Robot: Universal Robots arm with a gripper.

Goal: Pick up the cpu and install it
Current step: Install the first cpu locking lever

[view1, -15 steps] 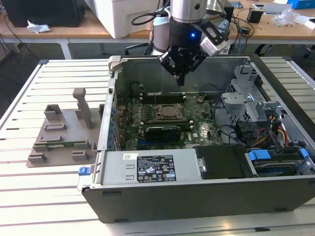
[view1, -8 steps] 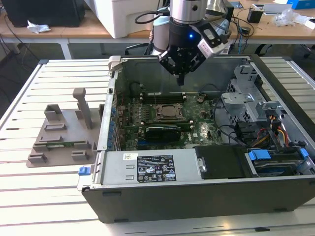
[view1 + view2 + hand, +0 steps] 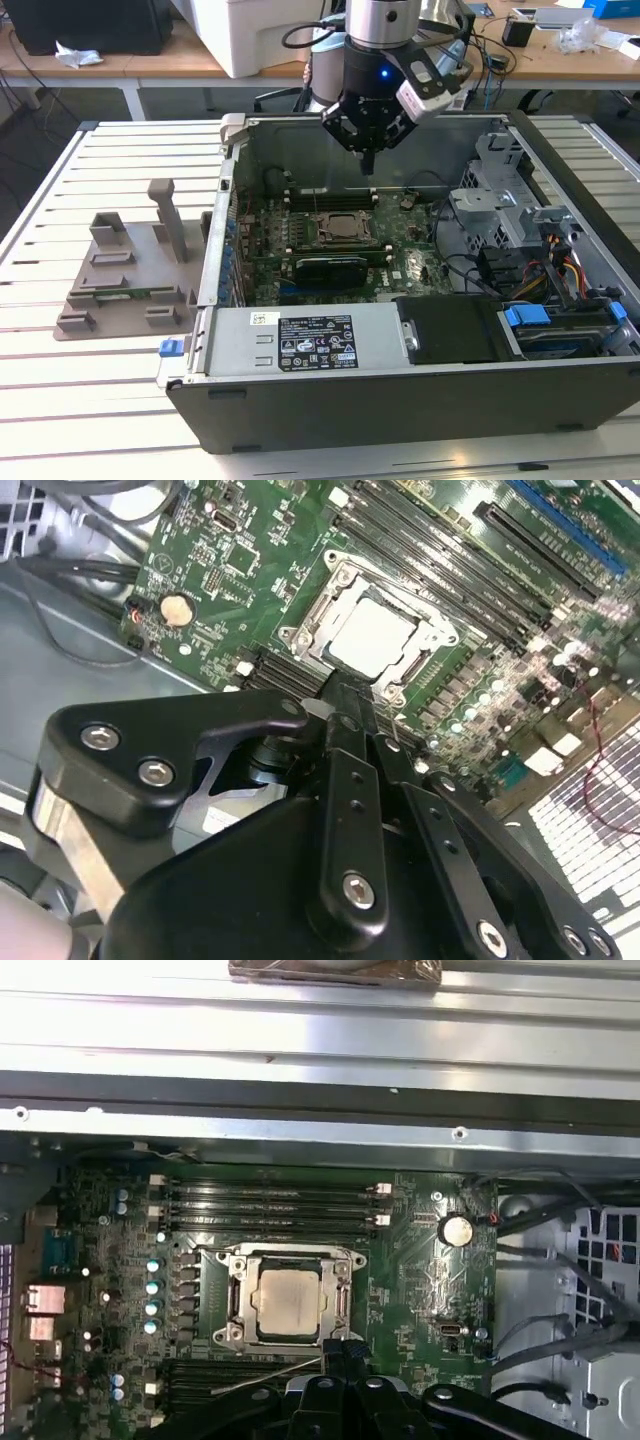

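Observation:
The cpu (image 3: 285,1300) is a silvery square chip that lies flat inside the metal-framed socket (image 3: 236,1298) on the green motherboard; I also see the cpu (image 3: 372,635) in the second wrist view, and the cpu (image 3: 343,228) in the exterior view. My gripper (image 3: 367,162) hangs above the board inside the open computer case, roughly over the socket. Its black fingers (image 3: 345,710) are pressed together with nothing between them. In the first wrist view the gripper (image 3: 340,1352) stands next to the socket's edge, apart from the chip.
A grey plastic tray with upright posts (image 3: 130,270) rests on the slatted table at the exterior view's left. The case walls (image 3: 225,200), the power supply (image 3: 310,340), a drive cage with cables (image 3: 520,240) and memory slots (image 3: 270,1200) surround the socket.

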